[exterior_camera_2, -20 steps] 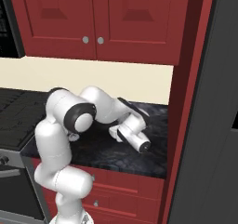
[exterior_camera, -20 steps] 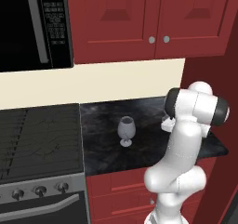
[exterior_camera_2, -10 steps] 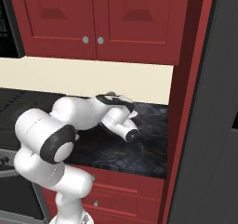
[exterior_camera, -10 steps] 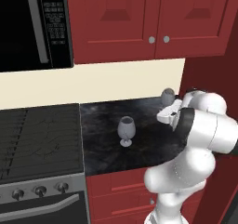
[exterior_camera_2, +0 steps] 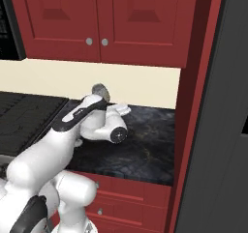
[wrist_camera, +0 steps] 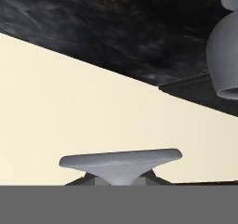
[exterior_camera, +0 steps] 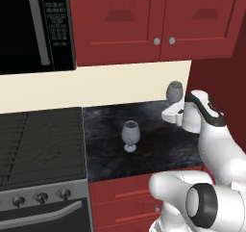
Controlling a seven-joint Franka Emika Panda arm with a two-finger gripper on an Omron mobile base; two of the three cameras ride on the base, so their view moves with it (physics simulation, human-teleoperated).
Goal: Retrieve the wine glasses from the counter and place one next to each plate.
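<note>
I see the end effector (exterior_camera: 174, 111) gripping a grey translucent glass (exterior_camera: 175, 90) upright, stem vertical, above the counter (exterior_camera: 149, 139); the second glass (exterior_camera: 130, 135) stands upright mid-counter.

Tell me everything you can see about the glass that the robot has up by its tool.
The held glass is small, grey and translucent, with a rounded bowl, a short stem and a round foot. It is off the counter, in front of the cream wall, upright in the left base view. In the hand view its foot lies just beyond the tool, which grips the stem. The other glass stands apart.
</note>
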